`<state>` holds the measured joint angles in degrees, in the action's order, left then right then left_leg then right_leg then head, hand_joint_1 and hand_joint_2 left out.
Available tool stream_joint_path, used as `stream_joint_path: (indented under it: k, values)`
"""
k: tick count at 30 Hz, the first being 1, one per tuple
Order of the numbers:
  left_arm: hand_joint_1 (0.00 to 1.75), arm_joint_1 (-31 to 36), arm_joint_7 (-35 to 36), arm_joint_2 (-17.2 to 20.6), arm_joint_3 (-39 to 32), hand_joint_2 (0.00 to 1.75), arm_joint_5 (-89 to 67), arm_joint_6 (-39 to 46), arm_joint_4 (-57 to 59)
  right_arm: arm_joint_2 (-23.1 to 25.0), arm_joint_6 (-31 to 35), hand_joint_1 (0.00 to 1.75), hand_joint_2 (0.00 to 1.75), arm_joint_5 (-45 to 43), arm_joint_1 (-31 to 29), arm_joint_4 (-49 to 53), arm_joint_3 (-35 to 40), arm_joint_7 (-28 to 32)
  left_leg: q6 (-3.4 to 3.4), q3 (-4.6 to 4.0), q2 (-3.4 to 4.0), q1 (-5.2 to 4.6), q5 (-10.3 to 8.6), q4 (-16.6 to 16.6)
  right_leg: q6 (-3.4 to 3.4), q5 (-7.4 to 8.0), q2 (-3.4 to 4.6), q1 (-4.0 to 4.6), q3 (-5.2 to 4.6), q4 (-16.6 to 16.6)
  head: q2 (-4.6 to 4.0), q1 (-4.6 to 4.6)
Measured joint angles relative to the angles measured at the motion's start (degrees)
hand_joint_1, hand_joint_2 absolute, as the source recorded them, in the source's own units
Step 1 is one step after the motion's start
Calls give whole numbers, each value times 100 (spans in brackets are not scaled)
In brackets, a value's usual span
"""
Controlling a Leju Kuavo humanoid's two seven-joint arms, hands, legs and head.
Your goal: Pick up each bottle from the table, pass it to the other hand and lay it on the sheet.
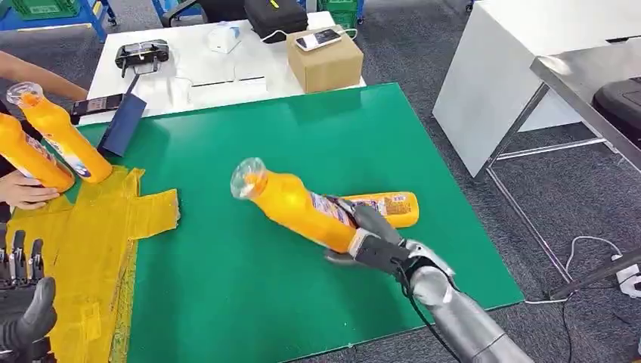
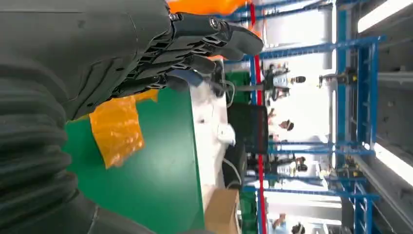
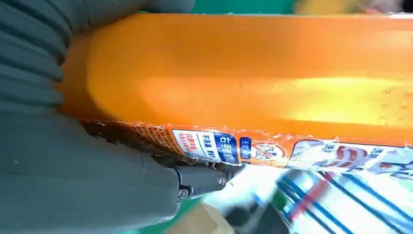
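Orange bottle (image 1: 298, 203) up off the green mat (image 1: 302, 136), gripped at its base end by the right hand (image 1: 374, 246), clear cap aimed up and toward the robot's left.

That long axis is the thing to watch: it slants from the right hand toward the left hand (image 1: 23, 291), which waits high at the near-left corner over the yellow sheet (image 1: 91, 234), well apart, fingers straight and spread, holding nothing. So I'd judge the handover needs the bottle carried leftward across the mat, cap end leading. A second bottle (image 1: 389, 206) lies flat on the mat just behind the right hand. At the far left a person's hand (image 1: 26, 190) holds two more bottles (image 1: 53, 144) above the sheet's edge.
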<state>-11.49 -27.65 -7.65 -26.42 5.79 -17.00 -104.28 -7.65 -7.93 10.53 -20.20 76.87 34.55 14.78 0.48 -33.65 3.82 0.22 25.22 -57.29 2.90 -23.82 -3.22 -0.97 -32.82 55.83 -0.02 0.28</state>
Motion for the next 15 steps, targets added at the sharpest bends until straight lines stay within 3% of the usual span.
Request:
stream_joint_path:
  k: [7,15]
  values:
    - [0,-58,177,-24,547,175,153,-5,-13,675,61,175,175,-131,-320,-53,-264,-101,1,-10,-1,-8,0,-1,4,3,0,-5,-7,0,0,2]
    - [0,-52,555,-4,1418,175,507,-317,9,1431,153,175,175,-70,-762,-774,-225,-227,0,-13,-1,-7,0,-1,3,2,-1,-1,-11,1,0,-2]
